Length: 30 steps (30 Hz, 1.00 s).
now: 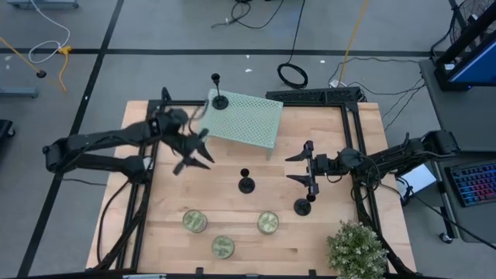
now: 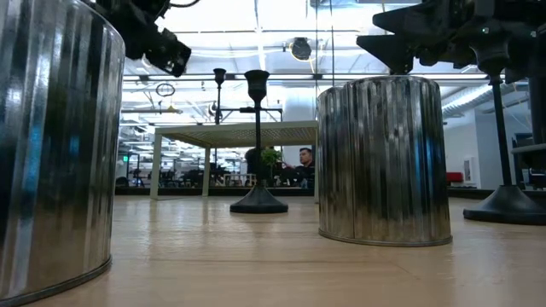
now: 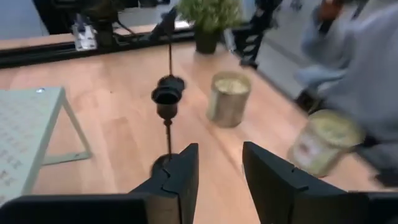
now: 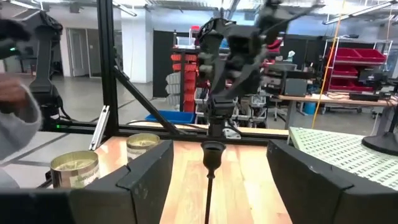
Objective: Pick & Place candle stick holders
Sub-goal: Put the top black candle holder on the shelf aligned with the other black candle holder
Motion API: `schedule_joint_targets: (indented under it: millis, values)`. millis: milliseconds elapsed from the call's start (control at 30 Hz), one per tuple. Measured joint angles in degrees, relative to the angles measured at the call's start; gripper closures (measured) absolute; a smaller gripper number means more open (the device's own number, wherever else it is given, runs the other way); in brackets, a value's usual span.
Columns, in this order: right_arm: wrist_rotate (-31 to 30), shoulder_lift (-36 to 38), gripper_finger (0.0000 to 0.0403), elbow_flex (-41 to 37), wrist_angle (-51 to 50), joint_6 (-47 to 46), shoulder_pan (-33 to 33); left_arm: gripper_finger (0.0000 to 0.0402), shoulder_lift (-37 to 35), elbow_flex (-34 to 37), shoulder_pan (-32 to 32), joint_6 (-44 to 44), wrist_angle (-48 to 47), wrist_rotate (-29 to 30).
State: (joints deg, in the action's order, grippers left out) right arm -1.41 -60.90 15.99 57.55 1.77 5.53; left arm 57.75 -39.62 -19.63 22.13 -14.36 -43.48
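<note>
The wooden table (image 1: pixel 163 232) carried everything, its far side taken up by a pale green perforated stand (image 1: pixel 246 118) on thin legs. A potted plant (image 1: pixel 356 249) sat at the near right corner. Three round tins (image 1: pixel 194 221) stood in a cluster along the near edge, two in a row and one nearer the edge between them.

The left gripper (image 1: pixel 200 152) hung above the table just beside the stand's near left corner, its fingers (image 3: pixel 180 177) spread apart and holding nothing. The right gripper (image 1: pixel 298 167) reached in from the right side, its fingers (image 4: pixel 146 171) also parted wide and empty.

All three candle stick holders stood upright, each long axis vertical, round base down and cup pointing up. The first candle stick holder (image 1: pixel 220 99) stood on the stand's far left corner. The second candle stick holder (image 1: pixel 246 184) stood on the bare wood near the table's middle, between the two grippers and well apart from both; the left wrist view showed its cup (image 3: pixel 168 96) ahead of the open fingers. The third candle stick holder (image 1: pixel 303 205) stood on the wood just below the right gripper's near finger, beside the right-hand tin (image 1: pixel 268 222).
</note>
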Motion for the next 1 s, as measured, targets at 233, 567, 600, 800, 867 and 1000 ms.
schedule_joint_targets:
  millis: [233, 567, 600, 800, 867, 1000]
  values:
    - [0.01, 0.0, 0.015, -0.02, -0.96, -1.08, -0.01, 0.0269, 2.03, 8.81, 12.84, -5.8, 16.03, 19.57]
    - [0.01, 0.0, 0.0149, -0.01, -0.86, -1.1, -0.01, 0.0268, 8.48, 12.86, 19.8, -17.23, 29.04, 32.93]
    - [0.0, 0.0, 0.0149, -0.02, -0.87, -1.1, -0.01, 0.0268, 9.58, 12.86, 20.16, -17.77, 30.0, 33.03]
    - [0.01, 0.0, 0.0149, -0.01, -0.88, -1.1, -0.01, 0.0268, 17.09, 12.86, 22.07, -18.45, 40.07, 35.57]
    - [0.02, 0.0, 0.0149, 0.0, -0.88, -1.1, -0.01, 0.0268, 19.37, 12.86, 22.37, -18.91, 43.23, 37.97]
    - [0.0, 0.0, 0.0149, 0.0, -0.88, -1.1, -0.01, 0.0268, 23.48, 12.84, 22.37, -21.04, 48.11, 40.6]
